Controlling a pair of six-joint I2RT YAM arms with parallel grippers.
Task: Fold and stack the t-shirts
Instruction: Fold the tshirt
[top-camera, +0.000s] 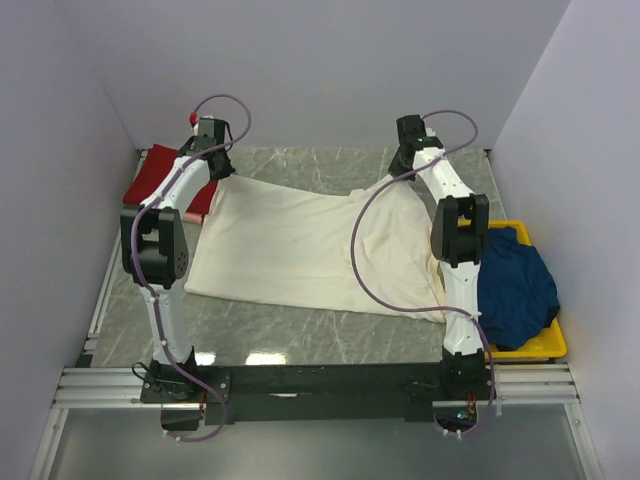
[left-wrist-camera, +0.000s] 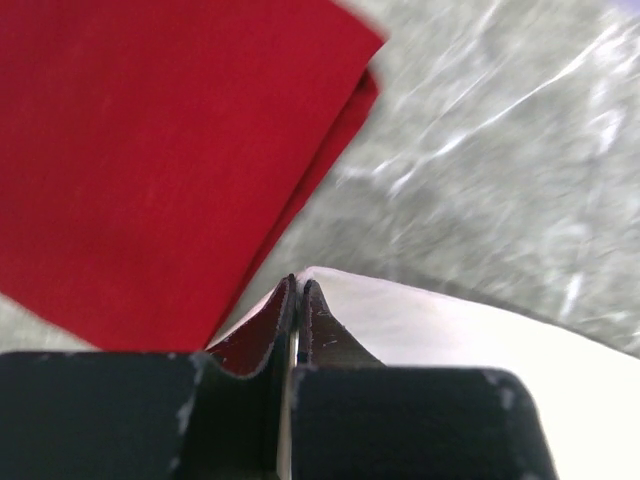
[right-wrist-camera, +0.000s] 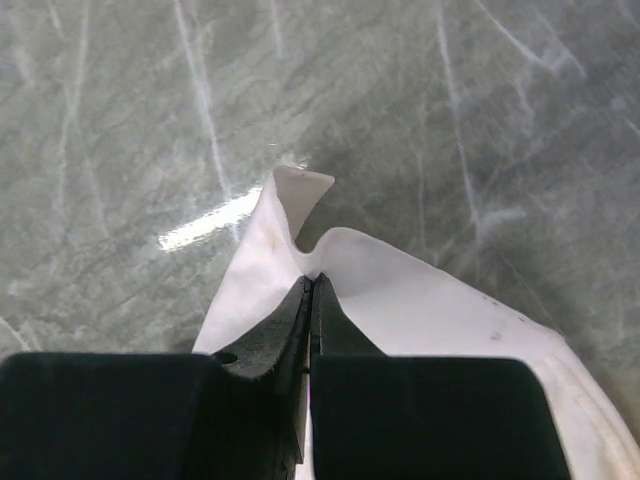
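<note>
The cream shirt (top-camera: 300, 250) lies spread flat across the middle of the top view, its far edge towards the upper part of the frame. The left fingers (left-wrist-camera: 325, 335) are pressed together on its upper-left corner, with cream cloth pinched at their tips. The right fingers (right-wrist-camera: 285, 325) are clamped on a puckered fold at its upper-right edge.

A folded red shirt (top-camera: 165, 175) sits in the upper left, just beside the pinched corner. A navy shirt (top-camera: 515, 285) is heaped in a yellow bin (top-camera: 545, 345) at the right edge. The grey marbled worktop (top-camera: 300, 335) shows bare below the cream shirt.

This looks like the shirt being pulled straight before the first fold, with both far corners gripped. The next move probably calls for pulling the cloth flatter and then letting go of the left corner. The cloth needs to stay taut between the arms, and the left arm must not drag the red shirt along.
</note>
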